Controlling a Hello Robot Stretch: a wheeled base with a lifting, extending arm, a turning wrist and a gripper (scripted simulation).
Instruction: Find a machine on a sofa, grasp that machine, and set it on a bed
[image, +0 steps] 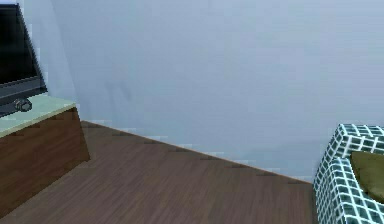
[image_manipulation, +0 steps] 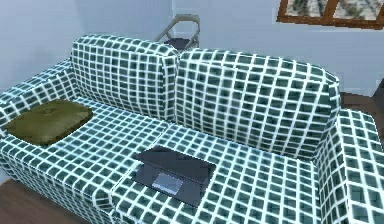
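Note:
A green-and-white checked sofa (image_manipulation: 230, 100) spans the arm side view, with two back cushions and an armrest at the right. On its seat, low and near the middle, lies a flat dark laptop-like machine (image_manipulation: 175, 173) with a grey panel on its lid. An olive-green cushion (image_manipulation: 45, 120) rests on the seat at the left end. One checked corner of the sofa (image: 350, 180) pokes in at the forward view's lower right.
A dark television (image: 15, 50) stands on a wooden cabinet with a pale top (image: 40, 140) at the forward view's left. Bare wood floor (image: 190, 185) runs to a plain pale wall. Behind the sofa stand a grey chair (image_manipulation: 182, 32) and a framed window (image_manipulation: 335, 12).

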